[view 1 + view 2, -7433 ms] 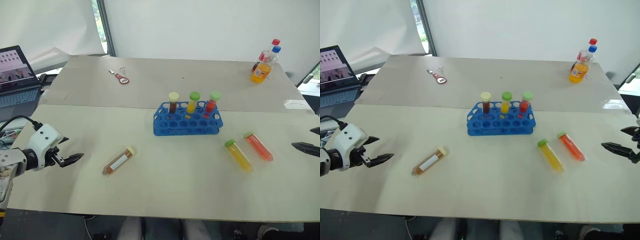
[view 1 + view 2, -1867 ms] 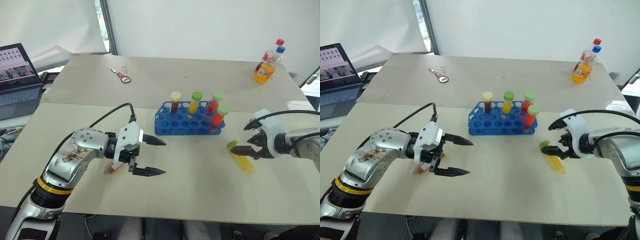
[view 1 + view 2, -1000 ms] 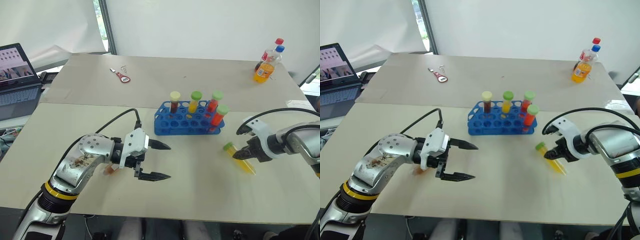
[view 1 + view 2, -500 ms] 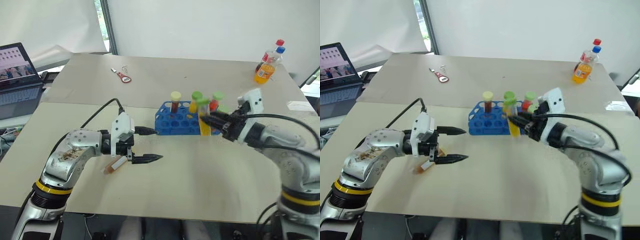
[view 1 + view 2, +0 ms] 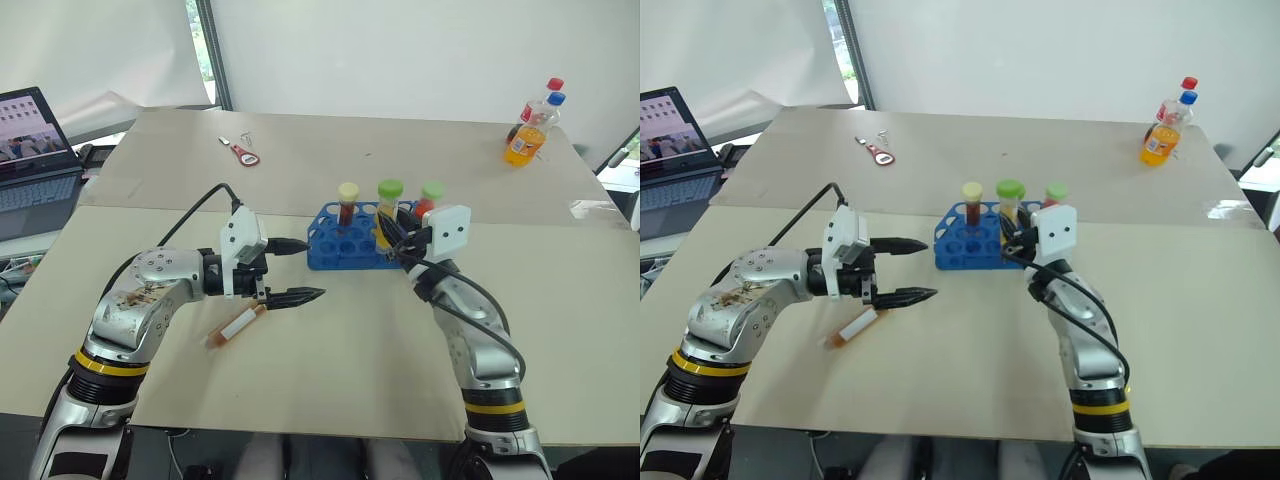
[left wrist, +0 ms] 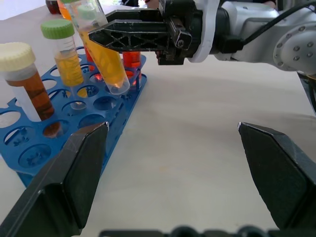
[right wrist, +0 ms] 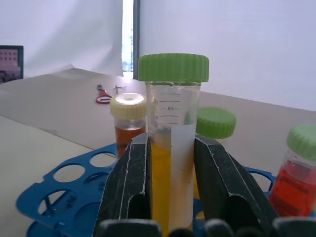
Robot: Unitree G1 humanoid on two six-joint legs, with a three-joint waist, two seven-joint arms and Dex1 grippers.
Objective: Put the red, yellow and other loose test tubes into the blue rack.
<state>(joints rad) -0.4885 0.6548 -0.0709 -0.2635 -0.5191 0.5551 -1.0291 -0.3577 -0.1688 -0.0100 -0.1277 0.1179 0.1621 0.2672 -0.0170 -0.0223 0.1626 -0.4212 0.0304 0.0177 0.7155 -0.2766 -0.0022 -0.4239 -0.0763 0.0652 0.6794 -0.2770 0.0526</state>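
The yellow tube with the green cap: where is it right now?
The yellow tube is clamped in the right gripper, tilted just above the blue rack, beside the racked yellow and brown tubes.

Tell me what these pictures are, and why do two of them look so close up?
It is a robot with two arms. Two pictures come from cameras in its head, looking down at a table. The close-up ones come from cameras on its wrists. The right gripper has its jaws shut on a green-capped test tube of yellow liquid, holding it over the blue rack, where other tubes already stand. The left gripper waits with its jaws open above a brown tube lying on the table. Farther back you can see drink bottles, a small red tool and a laptop.
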